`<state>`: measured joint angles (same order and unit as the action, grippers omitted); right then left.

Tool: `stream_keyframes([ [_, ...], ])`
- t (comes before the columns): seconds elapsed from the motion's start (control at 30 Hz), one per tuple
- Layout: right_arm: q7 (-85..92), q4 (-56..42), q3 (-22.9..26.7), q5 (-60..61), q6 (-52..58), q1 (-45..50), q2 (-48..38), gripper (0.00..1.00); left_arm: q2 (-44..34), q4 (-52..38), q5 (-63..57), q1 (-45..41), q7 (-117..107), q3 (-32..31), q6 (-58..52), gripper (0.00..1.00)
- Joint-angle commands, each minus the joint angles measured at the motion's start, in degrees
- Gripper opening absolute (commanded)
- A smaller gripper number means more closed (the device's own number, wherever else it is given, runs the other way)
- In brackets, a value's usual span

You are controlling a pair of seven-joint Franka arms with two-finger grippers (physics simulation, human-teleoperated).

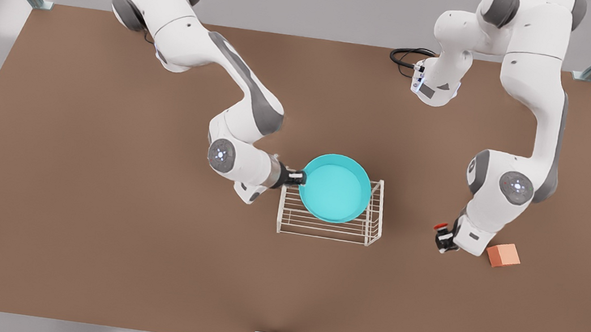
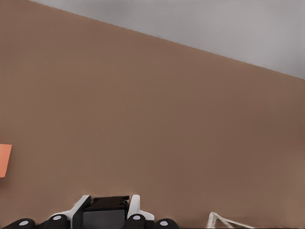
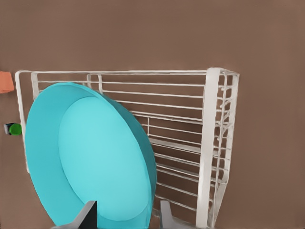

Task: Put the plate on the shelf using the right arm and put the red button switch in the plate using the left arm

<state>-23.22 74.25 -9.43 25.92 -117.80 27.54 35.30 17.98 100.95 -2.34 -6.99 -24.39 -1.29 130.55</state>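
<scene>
Plate (image 1: 335, 189) on shelf (image 1: 321, 229) in right claw (image 1: 298, 178); no legible writing.

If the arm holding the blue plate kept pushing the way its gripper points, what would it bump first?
Probably the shelf. The right gripper is shut on the plate and points across the shelf, so the far upright end frame looks first in line. Depth is unclear, though, and the plate might pass above it.

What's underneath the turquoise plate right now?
The white wire shelf lies under the plate, which the right gripper grips by its rim. Bars directly beneath are covered.
</scene>
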Motion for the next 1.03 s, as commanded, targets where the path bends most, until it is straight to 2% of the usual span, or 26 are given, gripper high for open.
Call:
stream_keyframes([
  [0.0, -12.2, 0.5, 4.7, -0.3, 3.5, -0.2, -5.8, 1.0, -1.3, -4.9, 0.8, -0.4, -8.2, -3.8, -26.8, 0.44],
  [0.03, -8.2, 2.6, 6.7, -0.3, 8.4, -3.2, -10.9, 1.0, -1.5, -5.7, 0.9, -0.4, -14.8, -7.9, -27.2, 0.44],
  [0.07, 1.0, 6.7, 6.7, -0.9, 10.9, -7.8, -14.9, 1.0, -1.5, -5.7, 1.0, -0.4, -20.9, -11.6, -27.2, 0.44],
  [0.1, 12.6, 8.2, 7.3, -8.8, 13.8, -11.9, -16.2, 1.0, -1.1, -6.8, 1.2, -0.4, -26.7, -14.6, -27.1, 0.44],
  [0.13, 23.5, 10.0, 11.4, -15.2, 18.9, -13.0, -17.8, 1.0, -0.8, -7.2, 1.6, -0.4, -31.1, -17.2, -26.5, 0.44],
  [0.2, 26.4, 13.3, 13.9, -24.9, 25.5, -13.7, -19.8, 0.99, 0.3, -7.1, 2.3, -2.1, -36.4, -18.9, -23.1, 0.44],
  [0.33, 26.4, 12.4, 14.2, -29.0, 25.7, -14.0, -18.8, 1.0, 4.6, -7.1, 1.6, -7.3, -47.5, -19.0, -13.6, 0.44],
  [0.37, 26.4, 12.4, 14.2, -28.8, 25.6, -14.0, -18.7, 1.0, 5.1, -7.1, 1.4, -8.0, -48.3, -18.9, -12.5, 0.84],
  [0.4, 26.4, 12.4, 14.3, -28.8, 25.6, -14.0, -18.6, 1.0, 5.0, -7.3, 0.7, -7.7, -47.9, -18.8, -12.5, 1.0],
  [0.5, 26.0, 12.3, 14.2, -28.7, 25.1, -13.9, -18.6, 1.0, 4.3, -8.9, -1.2, -5.8, -42.1, -18.0, -15.4, 1.0],
  [0.53, 26.0, 12.3, 14.2, -28.7, 25.1, -13.9, -18.6, 1.0, 4.4, -17.4, -3.2, -3.1, -30.5, -17.6, -29.0, 1.0],
  [0.57, 26.1, 12.3, 14.2, -28.7, 25.1, -13.9, -18.5, 1.0, 4.3, -21.5, -4.1, 1.3, -15.3, -17.6, -37.3, 1.0],
  [0.63, 26.1, 12.2, 14.2, -28.6, 25.0, -13.9, -18.3, 1.0, 4.0, -21.6, -7.7, 4.8, -7.6, -17.1, -40.2, 1.0],
  [0.67, 26.2, 12.2, 14.2, -28.6, 25.0, -13.9, -18.3, 1.0, 4.0, -21.5, -7.4, 7.5, 2.1, -17.1, -40.7, 1.0],
  [0.77, 26.2, 12.2, 14.2, -28.6, 25.0, -13.9, -17.9, 1.0, 3.6, -21.5, -2.8, 14.6, 5.4, -17.3, -40.9, 1.0],
  [0.8, 26.2, 12.2, 14.2, -28.6, 25.0, -13.9, -17.9, 1.0, 3.5, -21.5, -2.8, 14.6, 10.7, -16.9, -40.6, 1.0],
  [0.83, 26.3, 12.2, 14.2, -28.6, 25.0, -13.9, -17.7, 1.0, 3.4, -21.6, -1.0, 7.7, 19.2, -6.6, -40.6, 1.0],
  [0.87, 26.4, 12.1, 14.2, -28.6, 25.0, -13.9, -17.6, 1.0, 2.0, -21.2, 8.2, 1.4, 23.6, 4.4, -38.4, 1.0],
  [1.0, 27.7, 12.1, 14.3, -28.9, 25.0, -16.1, -17.6, 1.0, 1.7, -21.3, 4.2, 1.8, 31.1, 4.4, -38.3, 1.0],
])
